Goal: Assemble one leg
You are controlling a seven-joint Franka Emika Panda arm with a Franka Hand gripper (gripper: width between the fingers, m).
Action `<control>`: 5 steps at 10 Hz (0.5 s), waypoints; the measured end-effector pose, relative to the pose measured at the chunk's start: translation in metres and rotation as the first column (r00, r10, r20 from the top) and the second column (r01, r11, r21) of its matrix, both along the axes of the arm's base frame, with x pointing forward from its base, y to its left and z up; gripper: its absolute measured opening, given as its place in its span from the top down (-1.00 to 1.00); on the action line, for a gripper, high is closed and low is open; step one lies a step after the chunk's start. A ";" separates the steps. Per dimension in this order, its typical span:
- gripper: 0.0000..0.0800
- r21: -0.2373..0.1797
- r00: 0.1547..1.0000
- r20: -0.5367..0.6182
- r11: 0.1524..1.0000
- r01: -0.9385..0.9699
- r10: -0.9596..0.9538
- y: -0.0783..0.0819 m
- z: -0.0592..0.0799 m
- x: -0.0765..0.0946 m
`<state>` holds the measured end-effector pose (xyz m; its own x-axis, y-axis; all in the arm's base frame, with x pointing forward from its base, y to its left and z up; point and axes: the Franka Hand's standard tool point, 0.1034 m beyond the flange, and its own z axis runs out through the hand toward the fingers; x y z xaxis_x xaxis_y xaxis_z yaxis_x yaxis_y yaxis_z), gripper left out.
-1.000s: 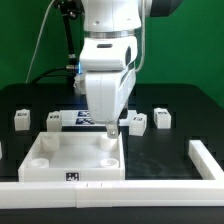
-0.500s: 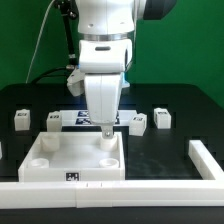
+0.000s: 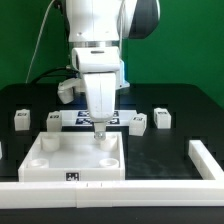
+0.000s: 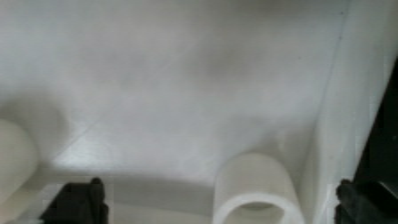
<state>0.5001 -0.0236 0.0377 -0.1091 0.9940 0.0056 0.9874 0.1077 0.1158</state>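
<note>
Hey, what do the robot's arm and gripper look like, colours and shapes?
The robot arm is glossy white with rounded casings and a black joint section up top. Its gripper has a boxy white body tapering downward. The fingers are small and black. A thin dark cable hangs behind.

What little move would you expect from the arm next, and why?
Probably a short move over the tray with the gripper still open, though that is a guess. The gripper is open and empty, low over the white tray, with its fingers either side of a round corner socket. The nearest leg stands untouched behind the tray, so fetching it may come afterwards.
</note>
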 end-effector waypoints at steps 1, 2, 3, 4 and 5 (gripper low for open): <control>-0.63 -0.012 1.000 -0.005 1.000 -0.021 0.021 -0.002 -0.001 -0.002; -0.63 -0.012 1.000 -0.004 1.000 -0.018 0.018 -0.002 -0.001 -0.002; -0.63 -0.012 1.000 -0.005 1.000 -0.018 0.018 -0.002 -0.002 -0.002; -0.63 -0.012 1.000 -0.005 1.000 -0.018 0.018 -0.002 -0.002 -0.002; -0.63 -0.012 1.000 -0.005 1.000 -0.018 0.018 -0.002 -0.002 -0.002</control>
<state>0.4977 -0.0261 0.0358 -0.1266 0.9919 -0.0059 0.9859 0.1264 0.1094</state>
